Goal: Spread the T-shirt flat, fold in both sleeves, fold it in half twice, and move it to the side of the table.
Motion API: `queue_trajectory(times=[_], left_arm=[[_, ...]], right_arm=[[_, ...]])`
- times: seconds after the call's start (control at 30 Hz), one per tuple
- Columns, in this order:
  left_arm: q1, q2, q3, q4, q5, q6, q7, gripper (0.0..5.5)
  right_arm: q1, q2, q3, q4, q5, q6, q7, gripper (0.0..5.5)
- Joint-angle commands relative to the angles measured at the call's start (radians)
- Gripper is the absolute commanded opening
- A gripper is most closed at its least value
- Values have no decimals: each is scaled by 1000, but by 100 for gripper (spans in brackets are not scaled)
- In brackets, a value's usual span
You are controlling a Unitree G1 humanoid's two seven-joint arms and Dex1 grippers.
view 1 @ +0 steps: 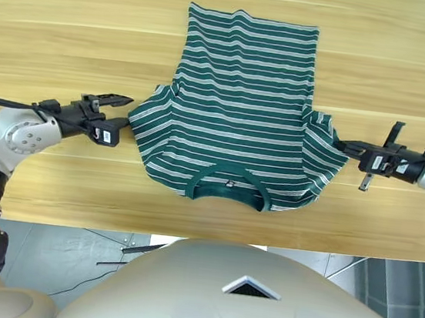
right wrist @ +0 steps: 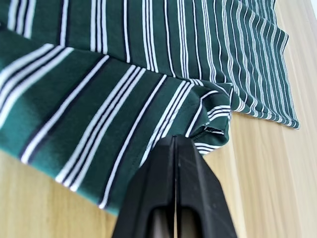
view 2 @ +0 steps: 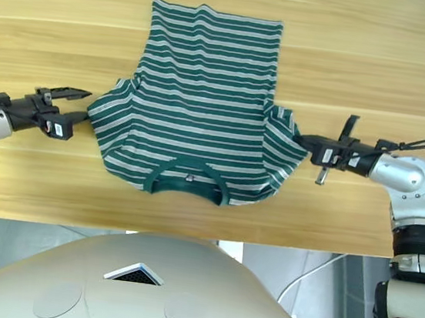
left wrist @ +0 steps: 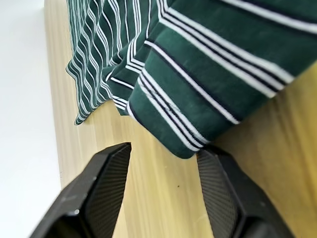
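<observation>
A wooden table (view 1: 73, 33) carries the green striped T-shirt (view 1: 242, 108) spread flat at its centre, collar near, hem far. The left gripper (view 1: 129, 112) is at the left sleeve (view 1: 149, 116), jaws apart. The right gripper (view 1: 341, 146) is at the right sleeve (view 1: 322, 141), jaws together.

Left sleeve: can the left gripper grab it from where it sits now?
Probably yes: the left gripper is open with the hem of the left sleeve right at its fingertips, and nothing lies between them on the table.
</observation>
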Motion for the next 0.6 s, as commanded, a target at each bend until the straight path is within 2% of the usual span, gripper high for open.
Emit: queue_trajectory(times=[0.03,0.33,0.6], left_arm=[[35,6,-54,9,5,-11,-38,191],[42,17,-88,-9,-43,-29,-43,13],[15,16,-89,21,-20,-11,-21,3]], right_arm=[[-23,1,6,10,9,-12,10,0],[-26,7,10,24,3,-20,7,0],[-28,12,13,33,-2,-26,5,0]])
